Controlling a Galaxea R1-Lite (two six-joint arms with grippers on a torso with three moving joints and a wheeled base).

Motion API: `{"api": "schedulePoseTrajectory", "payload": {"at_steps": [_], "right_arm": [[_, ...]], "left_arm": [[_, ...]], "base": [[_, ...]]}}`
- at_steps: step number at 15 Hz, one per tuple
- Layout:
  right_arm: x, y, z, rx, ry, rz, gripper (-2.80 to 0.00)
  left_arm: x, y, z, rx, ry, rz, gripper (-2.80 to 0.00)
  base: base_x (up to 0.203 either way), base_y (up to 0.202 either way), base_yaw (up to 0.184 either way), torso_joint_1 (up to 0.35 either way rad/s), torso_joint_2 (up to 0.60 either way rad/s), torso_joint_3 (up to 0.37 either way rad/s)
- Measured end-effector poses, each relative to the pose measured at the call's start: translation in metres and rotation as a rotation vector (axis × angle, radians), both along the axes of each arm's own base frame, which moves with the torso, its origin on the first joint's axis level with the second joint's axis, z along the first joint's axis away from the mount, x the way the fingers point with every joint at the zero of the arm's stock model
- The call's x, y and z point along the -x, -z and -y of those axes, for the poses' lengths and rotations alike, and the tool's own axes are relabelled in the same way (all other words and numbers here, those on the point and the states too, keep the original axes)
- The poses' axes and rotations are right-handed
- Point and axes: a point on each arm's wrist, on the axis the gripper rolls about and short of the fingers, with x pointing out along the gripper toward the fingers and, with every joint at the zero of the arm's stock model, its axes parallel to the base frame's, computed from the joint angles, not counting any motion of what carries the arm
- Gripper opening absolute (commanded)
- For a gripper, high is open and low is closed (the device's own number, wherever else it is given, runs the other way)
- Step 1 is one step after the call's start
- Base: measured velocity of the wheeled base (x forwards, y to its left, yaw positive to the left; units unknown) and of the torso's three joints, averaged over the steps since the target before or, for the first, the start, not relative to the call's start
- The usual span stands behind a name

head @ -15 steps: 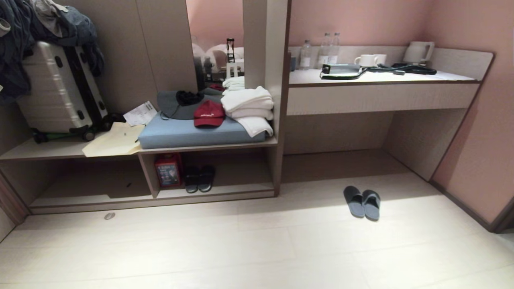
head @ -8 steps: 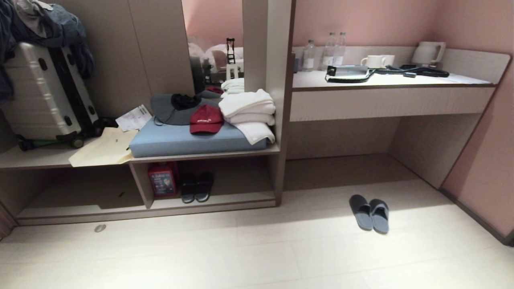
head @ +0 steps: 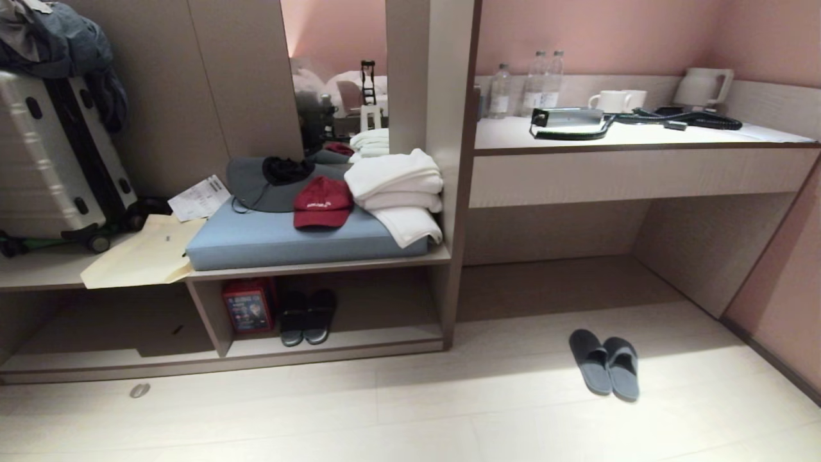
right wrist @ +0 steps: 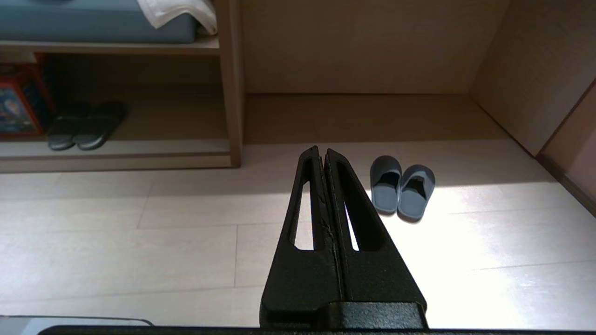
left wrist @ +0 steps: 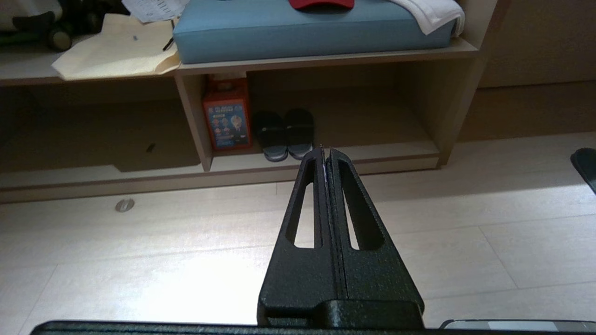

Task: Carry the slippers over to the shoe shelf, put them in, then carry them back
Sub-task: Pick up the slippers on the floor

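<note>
**Closing in on the grey-blue slippers**

The grey-blue slippers [head: 604,370] are lying side by side on the pale plank floor [head: 410,417], touching each other, toes pointing toward the recess under the long desk counter [head: 641,138] — at about four o'clock in the head view. The shoe shelf [head: 333,343] is sitting well apart from them at about eight o'clock, and its right-hand compartment is already holding a darker pair of slides [head: 306,317] just beside a red box [head: 247,306], with bare board to the right of them.

Neither arm is showing in the head view. In the wrist views the left gripper [left wrist: 325,149] is pointing at the shelf's lower lip with its fingers pressed together, holding nothing, and the right gripper [right wrist: 319,150] is hanging above the floor near the slippers, fingers likewise together and empty.

The step in hand appears to be the approach. Doing it well probably means squaring the base to the pair, bringing them closer under the right arm, and spreading the fingers before descending — the heel openings are facing the robot, so pinching both inner upper edges together looks like the likeliest grasp. The soft uppers may fold, so a deep bite seems wise.
</note>
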Motion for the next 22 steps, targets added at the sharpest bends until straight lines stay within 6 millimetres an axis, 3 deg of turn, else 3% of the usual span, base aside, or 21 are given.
{"api": "schedulePoseTrajectory", "payload": {"at_steps": [8,22], "right_arm": [[0.0,0.0,0.0,0.0,-0.001,0.0,-2.8],[0.0,0.0,0.0,0.0,0.0,0.001,-2.8]], "left_arm": [[0.0,-0.0001,0.0,0.0,0.0,0.001,-2.8],[0.0,-0.0001,0.0,-0.001,0.001,0.001,-2.8]], "base": [[0.185,0.0,-0.001,0.002,0.0,0.003],[-0.001,-0.023,0.0,0.001,0.0,0.001]]}}
